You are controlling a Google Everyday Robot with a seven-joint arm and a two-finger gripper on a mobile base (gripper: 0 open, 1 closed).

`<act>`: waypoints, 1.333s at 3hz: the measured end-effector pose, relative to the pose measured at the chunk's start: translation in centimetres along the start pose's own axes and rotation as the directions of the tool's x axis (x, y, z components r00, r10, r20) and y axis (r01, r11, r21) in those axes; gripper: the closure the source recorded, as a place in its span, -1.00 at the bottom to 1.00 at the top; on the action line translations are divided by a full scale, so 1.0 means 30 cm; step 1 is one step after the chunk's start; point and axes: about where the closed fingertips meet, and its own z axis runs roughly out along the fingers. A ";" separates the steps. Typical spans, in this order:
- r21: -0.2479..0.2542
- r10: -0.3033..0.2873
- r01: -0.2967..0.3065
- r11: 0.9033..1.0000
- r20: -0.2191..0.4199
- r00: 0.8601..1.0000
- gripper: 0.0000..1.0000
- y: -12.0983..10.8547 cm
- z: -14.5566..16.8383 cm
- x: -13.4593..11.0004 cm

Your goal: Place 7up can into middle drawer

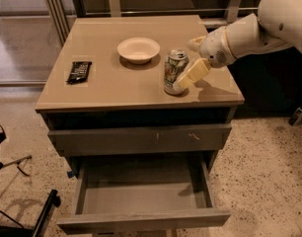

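Standing upright near the right front of the cabinet top [111,85], the 7up can [172,73] was not yet lifted. The gripper [185,63] was placed at the can's right side, spread open, with nothing clamped. Its near finger [194,72] was laid across the can's right flank, touching or almost touching, while the far finger was seen behind and to the right of the rim.

For a good grasp, it was judged that the open fingers should be carried further left until the can's body is centred between them. They should then be closed on the mid-height of the wall, not on the top. A sideways push from the near finger was to be avoided, since so light a can could be tipped or slid.

Below, the middle drawer [141,197] was pulled well out. Only its grey floor was seen, with nothing in it, so room for the can was ample. The scratched drawer front [136,139] above it was shut. Further left, the white bowl [138,50] was seen to hold nothing, and a dark flat packet [79,71] was laid near the left edge.
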 end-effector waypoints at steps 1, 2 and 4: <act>-0.018 0.005 -0.005 1.000 0.005 1.000 -1.00 0.002 0.057 0.007; -0.020 0.005 -0.005 1.000 0.006 1.000 -0.74 0.002 0.065 0.008; -0.020 0.005 -0.005 1.000 0.006 1.000 0.35 0.002 0.066 0.008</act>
